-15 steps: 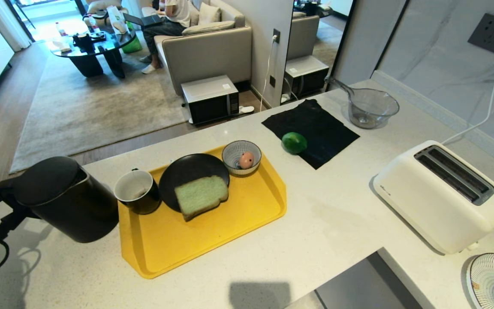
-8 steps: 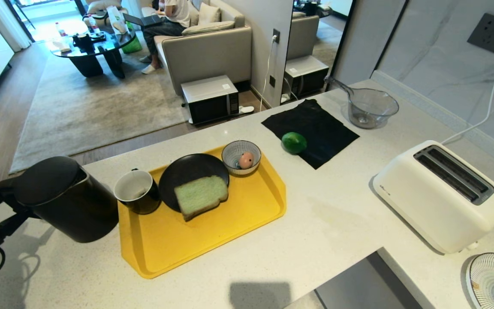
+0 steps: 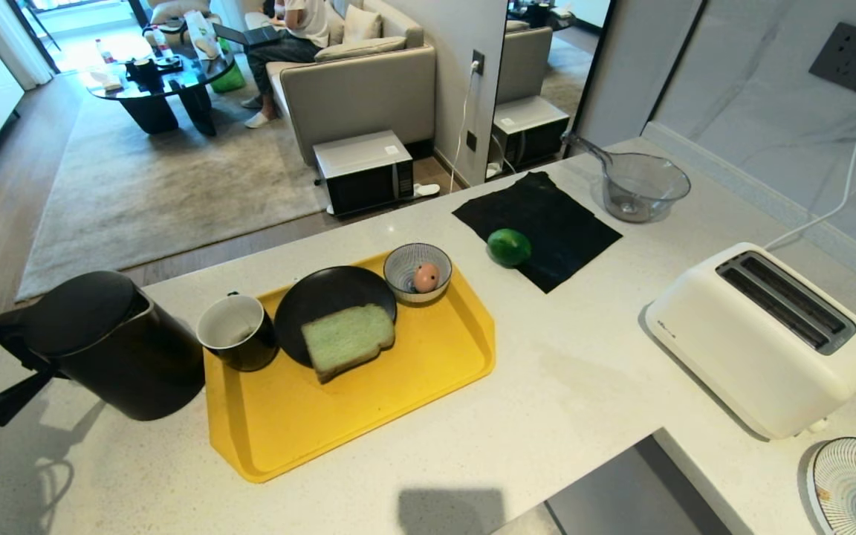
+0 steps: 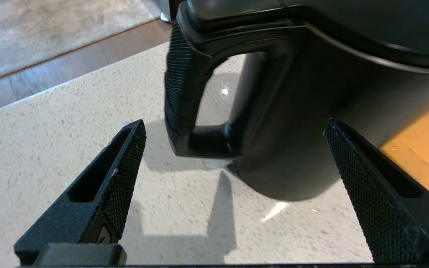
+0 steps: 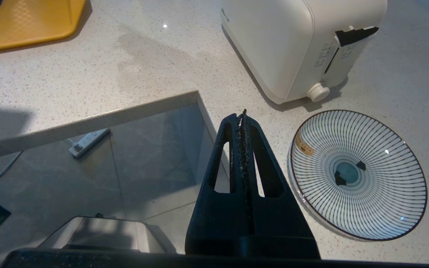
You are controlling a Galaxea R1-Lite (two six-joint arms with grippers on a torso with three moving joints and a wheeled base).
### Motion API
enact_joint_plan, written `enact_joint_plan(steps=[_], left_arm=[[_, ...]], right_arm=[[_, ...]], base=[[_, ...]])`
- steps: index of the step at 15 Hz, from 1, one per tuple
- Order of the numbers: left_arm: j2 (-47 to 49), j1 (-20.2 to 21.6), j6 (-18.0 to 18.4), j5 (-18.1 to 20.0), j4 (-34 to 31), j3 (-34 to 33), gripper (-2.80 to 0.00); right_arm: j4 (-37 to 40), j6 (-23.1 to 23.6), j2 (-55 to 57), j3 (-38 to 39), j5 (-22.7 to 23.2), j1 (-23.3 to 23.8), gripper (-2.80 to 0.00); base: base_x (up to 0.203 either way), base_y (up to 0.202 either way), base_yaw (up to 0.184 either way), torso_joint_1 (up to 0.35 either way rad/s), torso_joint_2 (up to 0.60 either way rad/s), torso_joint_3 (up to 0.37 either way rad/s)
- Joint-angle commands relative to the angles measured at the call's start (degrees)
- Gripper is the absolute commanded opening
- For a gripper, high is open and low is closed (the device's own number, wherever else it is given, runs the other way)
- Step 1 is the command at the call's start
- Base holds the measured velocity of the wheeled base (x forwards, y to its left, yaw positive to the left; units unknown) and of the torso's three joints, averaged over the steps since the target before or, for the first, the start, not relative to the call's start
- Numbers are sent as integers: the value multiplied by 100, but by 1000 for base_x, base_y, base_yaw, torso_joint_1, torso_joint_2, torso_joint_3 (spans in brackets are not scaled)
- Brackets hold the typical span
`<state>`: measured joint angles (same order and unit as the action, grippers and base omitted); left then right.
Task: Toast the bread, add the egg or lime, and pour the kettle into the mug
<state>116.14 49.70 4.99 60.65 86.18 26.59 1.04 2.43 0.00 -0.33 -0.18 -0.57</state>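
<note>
Left hand (image 4: 233, 130) released, fingers spread, just short of kettle (image 3: 105, 342) handle, lower left of head view. Right hand (image 5: 242, 113) clenched, empty, beside the worktop (image 3: 584, 401) edge.

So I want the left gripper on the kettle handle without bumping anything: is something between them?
Nothing visible. The left gripper is open, with only bare countertop between it and the kettle handle. The mug stands on the kettle's far side.

- Bright daylight is falling across the counter (image 3: 591, 386).
- The kettle (image 3: 105, 345) is casting shadows and sitting close up in the left wrist view.
- Straight lines are bowing at the head view's edges.
</note>
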Motion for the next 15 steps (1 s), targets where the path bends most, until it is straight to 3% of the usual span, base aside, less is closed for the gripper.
enact_joint_plan(steps=[1,7,9,15], left_arm=[[-440,69,2,23,-51,-222,0],[-1500,210,-71,-18,-323,-519,0],[-2120,214,-252,-60,-360,-531,0],[-3888,191,-1655,-100,-378,-424,0]], right_arm=[[2,4,0,-2,0,-4,-280],[2,4,0,-2,0,-4,-280],[2,4,0,-2,0,-4,-280],[2,4,4,2,0,-4,-280]], base=[[0,0,0,0,0,0],[0,0,0,0,0,0],[0,0,0,0,0,0],[0,0,0,0,0,0]])
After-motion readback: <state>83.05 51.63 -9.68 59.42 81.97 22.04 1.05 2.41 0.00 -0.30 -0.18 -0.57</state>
